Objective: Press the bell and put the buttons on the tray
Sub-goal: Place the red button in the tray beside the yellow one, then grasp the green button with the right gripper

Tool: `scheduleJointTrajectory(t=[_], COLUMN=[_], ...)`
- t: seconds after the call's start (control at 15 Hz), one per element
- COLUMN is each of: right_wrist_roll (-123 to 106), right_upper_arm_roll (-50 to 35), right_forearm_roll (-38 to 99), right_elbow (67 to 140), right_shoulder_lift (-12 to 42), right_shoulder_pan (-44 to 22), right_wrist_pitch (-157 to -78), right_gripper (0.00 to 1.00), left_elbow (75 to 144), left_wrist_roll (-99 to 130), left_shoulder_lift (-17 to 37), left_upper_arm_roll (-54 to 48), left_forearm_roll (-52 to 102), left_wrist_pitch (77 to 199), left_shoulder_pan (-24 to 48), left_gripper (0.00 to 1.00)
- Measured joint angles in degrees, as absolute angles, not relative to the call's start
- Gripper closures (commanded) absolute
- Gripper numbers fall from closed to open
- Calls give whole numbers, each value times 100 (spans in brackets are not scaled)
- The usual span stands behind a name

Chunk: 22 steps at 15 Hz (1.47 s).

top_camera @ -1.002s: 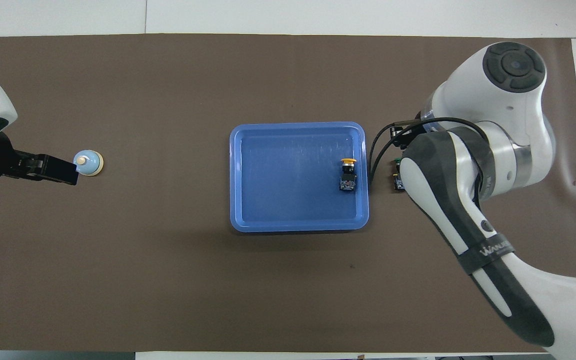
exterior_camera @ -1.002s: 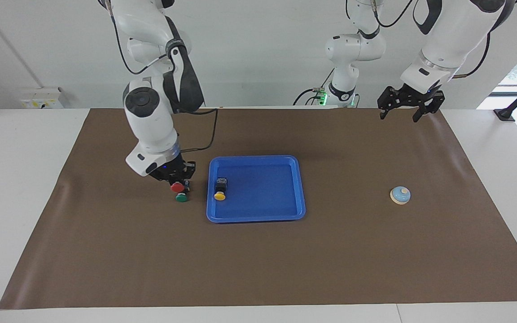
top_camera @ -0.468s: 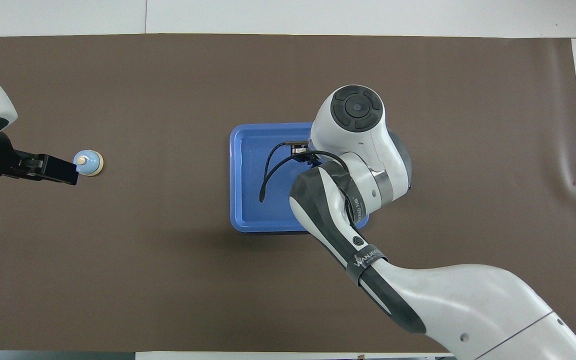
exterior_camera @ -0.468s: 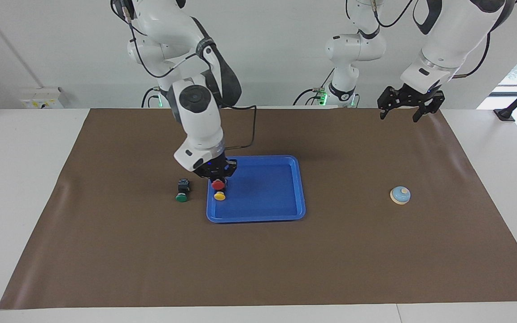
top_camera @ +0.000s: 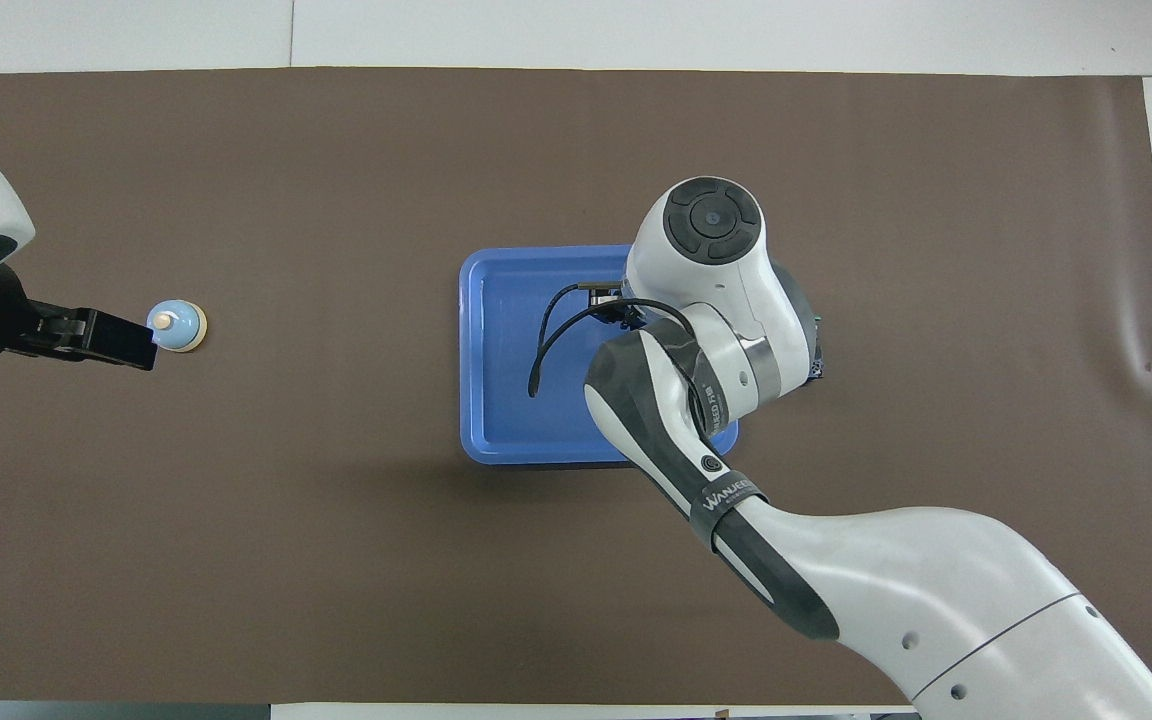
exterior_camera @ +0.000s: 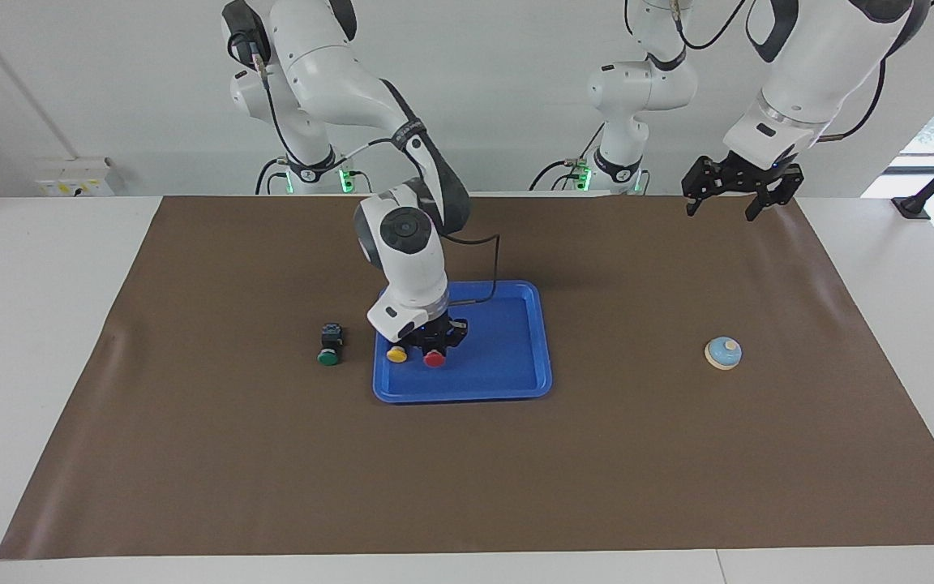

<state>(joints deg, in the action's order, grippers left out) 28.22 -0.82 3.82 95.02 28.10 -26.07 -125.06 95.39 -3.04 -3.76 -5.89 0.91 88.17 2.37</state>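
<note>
On the brown-matted surface (exterior_camera: 191, 454): three black-bodied push-buttons, one bell, one tray. Yellow-capped button (exterior_camera: 396, 354) lies in the shallow blue plastic tray (exterior_camera: 516, 381) by its right-arm-end edge; green-capped button (exterior_camera: 328, 345) on the mat beside that edge. Right gripper (exterior_camera: 434, 345) fingers clamped on the red-capped button (exterior_camera: 434, 358), low over the tray. Left gripper (exterior_camera: 730, 199) waits, fingers wide, holding nothing. Light-blue domed bell (exterior_camera: 723, 353) at the left-arm end.

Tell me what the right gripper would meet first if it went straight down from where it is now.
Probably the tray floor. The right gripper, shut on the red button, points down over the tray beside the yellow button; the red button would likely touch first.
</note>
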Motion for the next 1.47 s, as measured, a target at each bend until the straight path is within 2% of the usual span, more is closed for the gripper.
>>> scheduleJointTrajectory(t=[0.2, 0.4, 0.73, 0.87, 1.2, 1.4, 1.47], right_wrist_roll=[2819, 2535, 1237, 881, 630, 530, 530], right_upper_arm_roll=[-86, -21, 31, 33, 35, 36, 36], right_forearm_roll=[375, 362, 360, 361, 361, 361, 361], right_elbow=[9458, 9157, 9224, 9663, 11051, 11563, 11656], right_shoulder_lift=[2790, 2672, 2311, 2175, 1869, 1718, 1676], right_shoulder_pan=[-2612, -2499, -1545, -1314, -1118, -1068, -1067], right_wrist_pitch=[-12417, -11831, -11396, -11604, -12868, -13206, -13227], right_gripper=[0, 0, 0, 0, 0, 0, 8], left_elbow=[9539, 9539, 9539, 9539, 9539, 9539, 9539], left_wrist_roll=[-304, -304, -304, -304, -304, -304, -304], left_shoulder_lift=[-375, -375, -376, -376, -376, -376, -376], left_upper_arm_roll=[-590, -590, -590, -590, -590, -590, -590], left_forearm_roll=[91, 91, 91, 91, 91, 91, 91], left_wrist_pitch=[8817, 8817, 8817, 8817, 8817, 8817, 8817], left_shoulder_pan=[237, 237, 237, 237, 237, 237, 237], left_gripper=[0, 0, 0, 0, 0, 0, 0])
